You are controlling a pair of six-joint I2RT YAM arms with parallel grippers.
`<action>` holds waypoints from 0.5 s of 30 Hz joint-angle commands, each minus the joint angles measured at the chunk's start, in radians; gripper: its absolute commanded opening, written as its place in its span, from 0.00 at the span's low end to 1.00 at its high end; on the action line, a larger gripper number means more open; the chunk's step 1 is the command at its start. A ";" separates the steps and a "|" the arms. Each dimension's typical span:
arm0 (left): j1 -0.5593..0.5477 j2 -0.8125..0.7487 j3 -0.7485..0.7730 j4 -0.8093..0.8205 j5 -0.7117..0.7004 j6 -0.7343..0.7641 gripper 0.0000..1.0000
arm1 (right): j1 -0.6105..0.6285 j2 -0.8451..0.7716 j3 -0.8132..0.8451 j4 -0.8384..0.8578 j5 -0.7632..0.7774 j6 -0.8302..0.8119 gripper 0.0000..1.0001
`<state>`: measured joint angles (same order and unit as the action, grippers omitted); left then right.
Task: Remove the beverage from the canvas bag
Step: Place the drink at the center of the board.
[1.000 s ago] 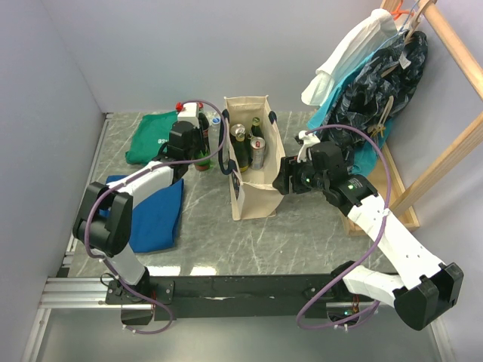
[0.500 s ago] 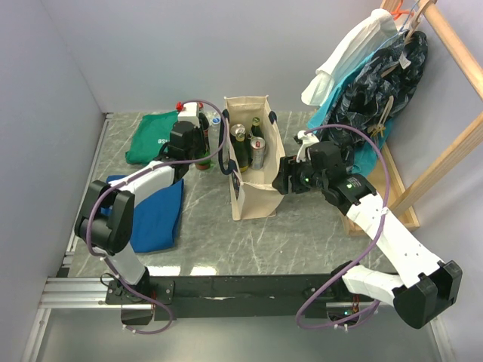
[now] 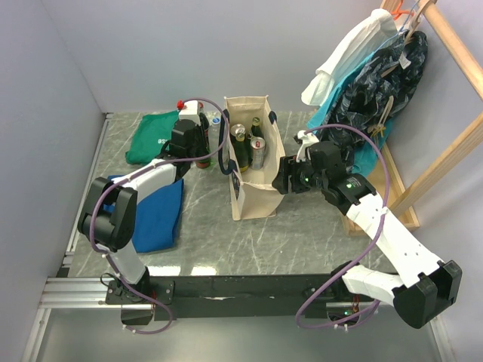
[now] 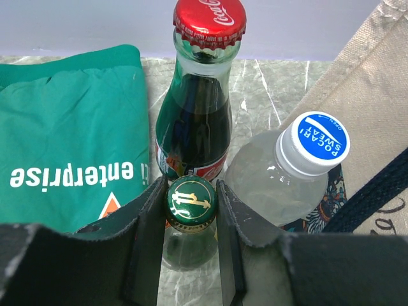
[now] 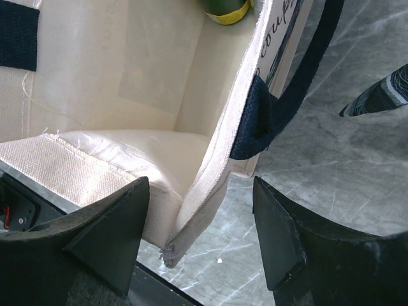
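Note:
The cream canvas bag stands upright mid-table with several bottles and cans inside. Just left of it, my left gripper is shut on the neck of a green glass bottle, the beverage. In the left wrist view its green-and-gold cap sits between the two fingers of that gripper. My right gripper is open at the bag's right side. In the right wrist view it straddles the bag's wall, one finger inside and one outside, with a gap on the outer side.
A red-capped Coca-Cola bottle and a blue-capped Pocari Sweat bottle stand close behind the held bottle. A green cloth and a blue cloth lie to the left. Clothes hang on a wooden rack at the right.
My left gripper has edged slightly towards the back with the green bottle. The right arm and the bag have not moved.

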<state>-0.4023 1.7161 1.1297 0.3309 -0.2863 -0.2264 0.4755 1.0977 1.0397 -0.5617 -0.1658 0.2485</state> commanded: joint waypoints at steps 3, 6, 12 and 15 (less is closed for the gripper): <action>0.002 -0.026 0.062 0.089 -0.007 0.002 0.22 | 0.006 0.004 -0.003 -0.003 0.026 -0.015 0.72; 0.002 -0.029 0.064 0.077 -0.005 0.001 0.22 | 0.005 0.004 -0.003 -0.003 0.026 -0.017 0.72; 0.002 -0.036 0.073 0.054 -0.002 -0.002 0.29 | 0.006 -0.001 -0.004 -0.003 0.028 -0.015 0.72; 0.002 -0.039 0.085 0.030 -0.001 -0.001 0.29 | 0.006 -0.004 -0.007 -0.001 0.028 -0.014 0.72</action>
<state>-0.4023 1.7161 1.1397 0.3099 -0.2859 -0.2272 0.4755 1.0973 1.0397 -0.5617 -0.1658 0.2485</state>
